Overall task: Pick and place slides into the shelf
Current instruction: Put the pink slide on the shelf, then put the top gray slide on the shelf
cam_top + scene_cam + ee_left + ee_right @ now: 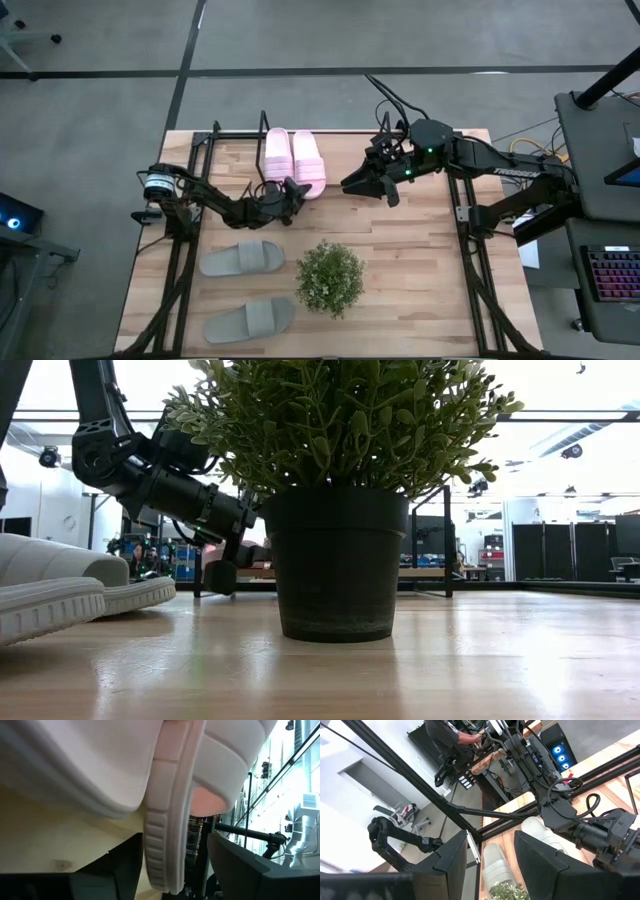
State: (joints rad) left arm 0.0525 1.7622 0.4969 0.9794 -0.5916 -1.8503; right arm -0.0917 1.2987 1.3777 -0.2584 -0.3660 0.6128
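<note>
With both pink slides [294, 160] on the shelf [235, 160] at upper centre, the left gripper [293, 190] (jaws released around a pink sole) should next withdraw toward the grey slides [242, 258] at lower left.

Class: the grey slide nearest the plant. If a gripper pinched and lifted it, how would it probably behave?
The grey slide looks like thick moulded foam, so probably light and slightly springy. It lies flat on its sole, so unlikely to roll. Gripped at one end, it might sag a little.
</note>
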